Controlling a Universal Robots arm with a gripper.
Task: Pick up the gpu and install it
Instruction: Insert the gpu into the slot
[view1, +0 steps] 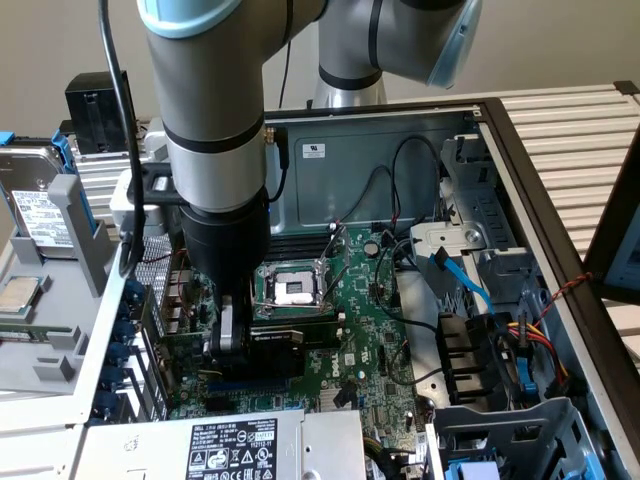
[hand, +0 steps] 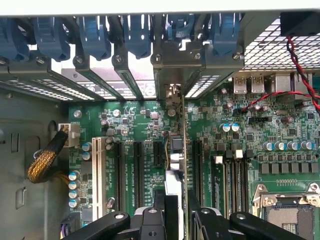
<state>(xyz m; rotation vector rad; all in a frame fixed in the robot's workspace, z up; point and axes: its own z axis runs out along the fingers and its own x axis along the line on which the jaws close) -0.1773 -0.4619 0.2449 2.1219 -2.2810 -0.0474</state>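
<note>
Plain beige wall (view1: 60, 40) behind, pale slatted tabletop (view1: 570, 130) beneath, soft even indoor light.

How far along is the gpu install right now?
Pickup looks done: the hand is closed on the gpu, holding it low over the motherboard inside the open case. In hand: the wrist view shows the card edge-on, running toward the rear bracket bay, lined up over an expansion slot. Left: I cannot tell whether it is fully seated, and the hand has not let go.
</note>
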